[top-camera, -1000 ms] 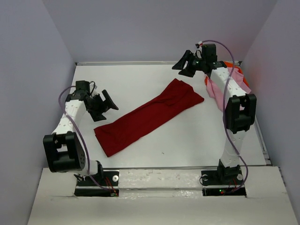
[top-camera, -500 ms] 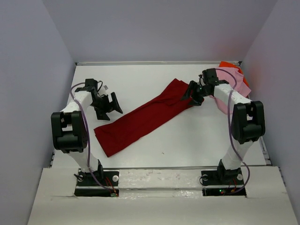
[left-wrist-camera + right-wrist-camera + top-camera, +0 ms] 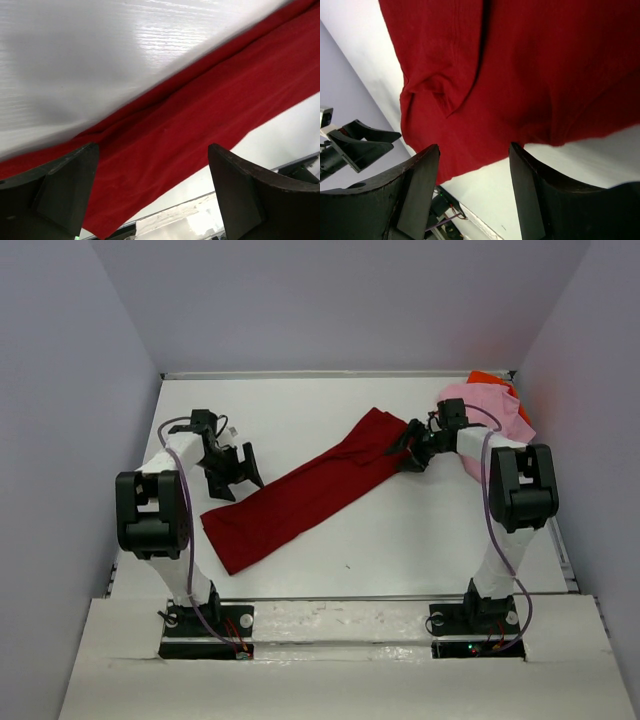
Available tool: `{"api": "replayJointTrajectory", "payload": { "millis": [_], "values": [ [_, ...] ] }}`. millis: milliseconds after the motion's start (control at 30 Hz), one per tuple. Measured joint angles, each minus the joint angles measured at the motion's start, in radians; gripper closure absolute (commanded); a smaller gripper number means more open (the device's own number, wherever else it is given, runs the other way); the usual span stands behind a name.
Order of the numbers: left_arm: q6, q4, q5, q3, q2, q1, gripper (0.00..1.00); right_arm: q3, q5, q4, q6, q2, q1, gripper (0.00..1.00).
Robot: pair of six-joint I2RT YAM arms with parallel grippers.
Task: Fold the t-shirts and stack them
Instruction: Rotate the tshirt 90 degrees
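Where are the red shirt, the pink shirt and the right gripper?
red shirt [image 3: 300, 495]: top view, middle of the cloth.
pink shirt [image 3: 505, 405]: top view, its far right part.
right gripper [image 3: 474, 150]: right wrist view, gap between its fingertips.

I see only a sliver of the orange t-shirt [image 3: 488, 376]; the pink t-shirt [image 3: 505, 410] covers the rest, its near edge behind the right arm [image 3: 520, 485]. The dark red t-shirt [image 3: 200, 115] runs off both wrist views.

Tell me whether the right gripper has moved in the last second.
Yes. The right gripper has come away from the table back edge, toward the arm bases, to the red shirt at its far end.
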Motion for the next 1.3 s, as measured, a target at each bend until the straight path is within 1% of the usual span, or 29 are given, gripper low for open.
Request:
{"api": "replayJointTrajectory", "payload": {
  "millis": [67,200,333,600,733,900,967,1033,1133,1300],
  "values": [
    [0.001,-0.008,-0.04,0.009,0.018,-0.02,0.01,0.014,-0.009,0.017,0.013,0.035,0.0,0.36],
    [-0.01,-0.028,-0.15,0.011,0.066,-0.067,0.01,0.015,-0.01,0.023,0.017,0.047,0.0,0.36],
    [-0.033,-0.035,-0.211,0.01,0.097,-0.097,0.01,0.019,-0.01,0.035,0.017,0.053,0.0,0.36],
    [-0.091,0.019,-0.288,-0.043,0.064,-0.15,0.01,0.029,-0.01,0.043,0.02,0.081,0.0,0.36],
    [-0.111,0.039,-0.353,-0.082,0.035,-0.2,0.01,0.034,-0.01,0.045,0.02,0.081,0.0,0.36],
    [-0.144,0.038,-0.462,-0.095,0.059,-0.272,0.01,0.039,-0.01,0.055,0.021,0.091,0.0,0.36],
    [-0.163,0.032,-0.471,-0.097,0.069,-0.293,0.01,0.049,-0.011,0.055,0.021,0.101,0.0,0.36],
    [-0.19,0.021,-0.478,-0.096,0.071,-0.321,0.01,0.072,-0.016,0.056,0.021,0.121,0.0,0.36],
    [-0.224,0.007,-0.473,-0.095,0.073,-0.398,0.01,0.142,-0.04,0.06,0.024,0.18,0.0,0.36],
    [-0.268,-0.027,-0.444,-0.095,0.078,-0.522,0.01,0.33,-0.1,0.061,0.054,0.325,0.0,0.36]
  ]
}}
